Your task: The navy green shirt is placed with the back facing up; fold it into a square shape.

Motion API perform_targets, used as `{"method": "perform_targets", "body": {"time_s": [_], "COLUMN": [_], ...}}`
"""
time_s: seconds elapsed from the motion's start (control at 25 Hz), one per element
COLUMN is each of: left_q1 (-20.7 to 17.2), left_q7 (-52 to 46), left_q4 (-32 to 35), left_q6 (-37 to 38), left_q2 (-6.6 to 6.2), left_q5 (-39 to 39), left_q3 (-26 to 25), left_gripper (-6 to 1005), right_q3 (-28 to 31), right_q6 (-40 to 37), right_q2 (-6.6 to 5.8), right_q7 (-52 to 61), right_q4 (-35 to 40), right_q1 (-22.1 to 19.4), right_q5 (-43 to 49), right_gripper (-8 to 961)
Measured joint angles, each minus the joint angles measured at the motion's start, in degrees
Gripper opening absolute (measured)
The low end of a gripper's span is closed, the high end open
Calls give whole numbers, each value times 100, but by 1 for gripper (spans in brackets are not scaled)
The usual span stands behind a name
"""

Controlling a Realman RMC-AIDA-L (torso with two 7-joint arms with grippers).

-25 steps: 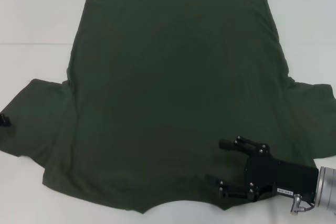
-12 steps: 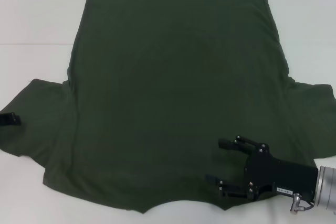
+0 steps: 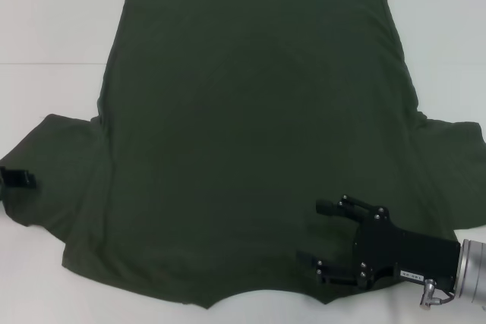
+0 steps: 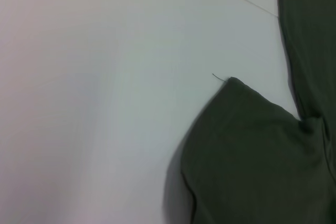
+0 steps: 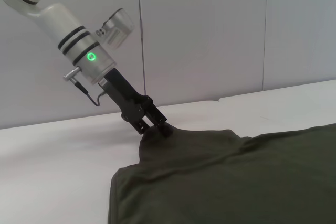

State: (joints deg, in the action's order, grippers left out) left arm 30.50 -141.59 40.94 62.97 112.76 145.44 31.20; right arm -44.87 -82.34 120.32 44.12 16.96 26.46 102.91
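Note:
The navy green shirt [image 3: 250,127] lies spread flat on the white table [image 3: 45,20], hem far, neckline [image 3: 266,300] at the near edge. My right gripper [image 3: 315,233] is open and sits low over the shirt's near right part, beside the neckline, holding nothing. My left gripper [image 3: 17,177] is at the far left, on the outer edge of the left sleeve [image 3: 57,165]. The right wrist view shows the left gripper [image 5: 153,124] tip-down at the sleeve's corner, with the shirt [image 5: 236,177] in front. The left wrist view shows the sleeve [image 4: 252,150] on bare table.
The right sleeve [image 3: 459,172] reaches out to the right edge of the head view. A thin seam line [image 3: 45,61] runs across the table at the far left. A pale wall [image 5: 210,30] stands behind the table.
My left gripper has slid in from the left edge a little farther onto the left sleeve. The right gripper and the shirt have not moved.

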Motion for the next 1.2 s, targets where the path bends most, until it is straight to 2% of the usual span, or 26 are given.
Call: {"method": "perform_targets", "body": {"time_s": [0.08, 0.52, 0.6, 0.84, 0.96, 1.16, 1.2], "left_q1": [-1, -26, -40, -63, -94, -202, -262], "left_q7": [-16, -40, -33, -18, -13, -11, -21], "left_q4": [7, 159, 225, 313, 412, 839, 1248], "left_q6": [-38, -61, -65, -138, -194, -211, -144], "left_q2": [24, 65, 93, 150, 202, 371, 513], "left_q5": [4, -15, -19, -26, -33, -39, -44], "left_q3": [-2, -14, -16, -18, -19, -58, -78], "left_gripper": [822, 363, 156, 6, 6, 6, 6], "right_q3": [1, 23, 28, 32, 32, 31, 31], "right_q6": [-2, -24, -26, -31, -43, -51, -51], "right_q2": [0, 0, 0, 0, 0, 0, 0], "right_q7": [0, 0, 0, 0, 0, 0, 0], "right_q4": [0, 0, 0, 0, 0, 0, 0], "right_q1": [0, 0, 0, 0, 0, 0, 0], "right_q5": [0, 0, 0, 1, 1, 1, 1], "right_gripper": [916, 917, 917, 917, 917, 916, 916]}}
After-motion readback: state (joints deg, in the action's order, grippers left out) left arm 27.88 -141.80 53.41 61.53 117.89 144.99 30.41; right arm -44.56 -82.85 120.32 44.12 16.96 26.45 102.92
